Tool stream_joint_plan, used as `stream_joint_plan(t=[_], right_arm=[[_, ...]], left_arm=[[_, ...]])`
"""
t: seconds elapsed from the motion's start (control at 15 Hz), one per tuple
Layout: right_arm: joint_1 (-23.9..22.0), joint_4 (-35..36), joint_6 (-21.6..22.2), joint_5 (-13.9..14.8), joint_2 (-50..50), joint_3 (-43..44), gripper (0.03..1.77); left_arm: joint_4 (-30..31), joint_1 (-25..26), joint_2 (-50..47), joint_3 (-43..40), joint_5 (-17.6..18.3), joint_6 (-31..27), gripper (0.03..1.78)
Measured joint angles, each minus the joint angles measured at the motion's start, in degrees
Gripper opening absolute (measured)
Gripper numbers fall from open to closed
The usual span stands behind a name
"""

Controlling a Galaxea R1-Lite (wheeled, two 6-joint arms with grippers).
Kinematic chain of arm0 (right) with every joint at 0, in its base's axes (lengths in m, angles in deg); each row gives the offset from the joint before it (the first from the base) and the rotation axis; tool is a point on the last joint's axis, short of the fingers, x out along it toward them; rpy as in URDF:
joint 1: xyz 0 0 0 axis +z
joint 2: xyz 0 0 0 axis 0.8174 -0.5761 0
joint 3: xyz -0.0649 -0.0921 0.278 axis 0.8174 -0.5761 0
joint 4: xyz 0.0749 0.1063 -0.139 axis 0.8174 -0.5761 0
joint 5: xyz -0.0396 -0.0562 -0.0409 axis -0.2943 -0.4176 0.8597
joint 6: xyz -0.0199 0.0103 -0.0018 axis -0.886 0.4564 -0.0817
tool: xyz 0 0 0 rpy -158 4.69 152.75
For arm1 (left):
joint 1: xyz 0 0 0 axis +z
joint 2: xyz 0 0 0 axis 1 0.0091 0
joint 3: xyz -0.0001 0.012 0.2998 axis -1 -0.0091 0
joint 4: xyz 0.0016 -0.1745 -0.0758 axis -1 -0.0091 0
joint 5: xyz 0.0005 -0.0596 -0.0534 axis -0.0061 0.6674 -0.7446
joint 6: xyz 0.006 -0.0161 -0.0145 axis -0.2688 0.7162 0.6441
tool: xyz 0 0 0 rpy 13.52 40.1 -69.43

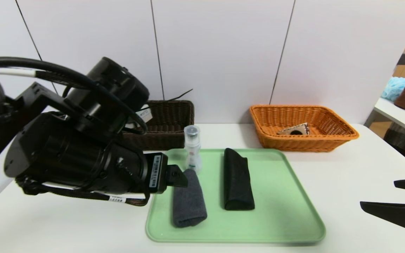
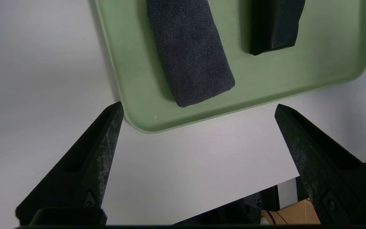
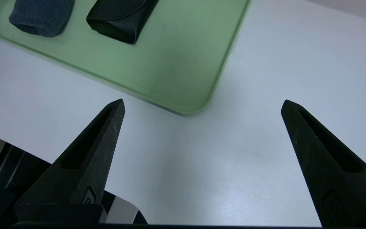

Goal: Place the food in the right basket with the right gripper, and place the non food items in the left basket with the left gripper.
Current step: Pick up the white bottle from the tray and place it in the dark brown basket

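Left wrist view: our left gripper [image 2: 199, 108] is wide open, empty, above the near-left tray [image 2: 157, 127] corner; right gripper [image 3: 203, 103], near right, wide open, empty.

Green tray, mostly dark stuff on it

So I'm looking at a plain light green tray [image 1: 276, 225] on a white table [image 1: 343, 175]. On the tray there's a solid charcoal-grey towel [image 1: 189, 203] and a plain black case [image 1: 237, 186]. Beyond the tray I've got a dark brown woven basket [image 1: 169, 116] and an orange-brown woven one [image 1: 304, 142].
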Motion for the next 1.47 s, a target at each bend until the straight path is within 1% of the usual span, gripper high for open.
stream_joint_plan(t=[0.13,0.27,0.47,0.8,1.47], right_arm=[[0.0,0.1,0.0,0.0,0.1,-0.3,1.69],[0.0,0.0,0.0,0.0,0.1,-0.4,1.69],[0.0,0.1,-0.1,0.0,0.1,-0.4,1.69],[0.0,0.0,-0.1,0.0,0.4,-0.8,1.69],[0.1,0.1,-0.2,-0.5,0.4,-0.8,1.69]], left_arm=[[-4.5,-0.2,4.3,6.1,-0.7,3.1,1.69],[-8.8,-0.4,8.7,12.2,-1.1,7.4,1.69],[-11.0,-0.5,14.2,16.8,-1.2,11.0,1.69],[-10.8,-0.5,19.0,18.8,-1.0,11.2,1.69],[-10.6,-0.8,23.6,19.8,-0.8,11.4,1.69]])
